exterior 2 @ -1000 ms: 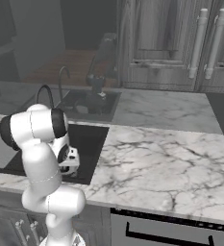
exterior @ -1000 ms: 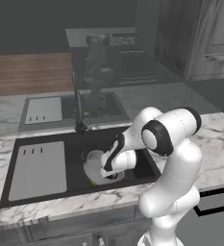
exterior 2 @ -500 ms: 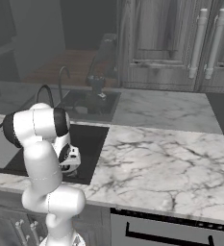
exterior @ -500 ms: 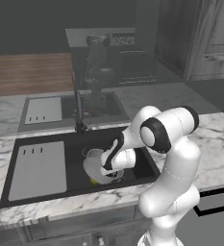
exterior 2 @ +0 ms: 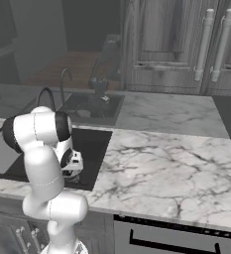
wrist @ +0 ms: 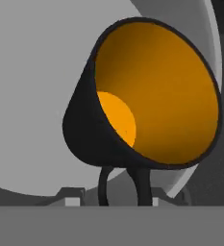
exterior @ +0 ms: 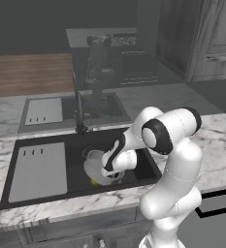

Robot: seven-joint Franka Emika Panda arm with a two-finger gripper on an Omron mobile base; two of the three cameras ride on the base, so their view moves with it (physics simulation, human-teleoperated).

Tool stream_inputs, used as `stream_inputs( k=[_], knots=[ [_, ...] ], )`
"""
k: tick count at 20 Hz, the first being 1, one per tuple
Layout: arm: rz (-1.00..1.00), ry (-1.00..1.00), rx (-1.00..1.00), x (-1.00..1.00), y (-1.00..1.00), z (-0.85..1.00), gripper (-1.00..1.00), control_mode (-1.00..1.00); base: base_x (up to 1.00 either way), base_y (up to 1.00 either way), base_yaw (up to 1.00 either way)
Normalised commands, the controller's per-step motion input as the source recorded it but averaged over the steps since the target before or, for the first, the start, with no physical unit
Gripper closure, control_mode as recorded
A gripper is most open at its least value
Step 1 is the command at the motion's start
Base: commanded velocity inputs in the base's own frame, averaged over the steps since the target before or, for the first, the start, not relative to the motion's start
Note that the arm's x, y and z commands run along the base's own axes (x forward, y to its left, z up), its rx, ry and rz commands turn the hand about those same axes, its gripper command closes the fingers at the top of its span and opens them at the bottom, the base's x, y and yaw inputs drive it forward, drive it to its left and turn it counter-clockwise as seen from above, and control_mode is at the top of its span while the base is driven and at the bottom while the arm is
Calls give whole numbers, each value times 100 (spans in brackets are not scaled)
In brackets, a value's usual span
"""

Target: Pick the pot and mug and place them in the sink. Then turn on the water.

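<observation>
Letting go of mug [wrist: 147, 96] into pot [exterior: 99, 168], in sink [exterior: 71, 186] near front-right corner. Claw [wrist: 120, 197] part-open astride handle, grip unclear. Next: lift clear, go to faucet [exterior: 78, 109].

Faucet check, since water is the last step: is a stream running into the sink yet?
No. In the left base view the dark faucet stands over the black sink with no blue stream below its spout.
</observation>
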Motion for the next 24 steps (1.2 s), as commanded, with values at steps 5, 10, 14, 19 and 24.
stream_inputs(
  k=[5, 10, 14, 19, 24],
  knots=[
    [-5, 0, 0, -13, 0, 32, -100, -100, 0, 0, 0],
    [-7, 0, 0, -11, -3, 57, -100, -100, 0, 0, 0],
    [-3, 0, 0, -17, 0, 77, -100, -100, 0, 0, 0],
    [-5, -1, 0, -6, 0, 62, -100, -100, 0, 0, 0],
    [-10, -1, 0, 0, 0, 23, -100, -100, 0, 0, 0]
  ],
)
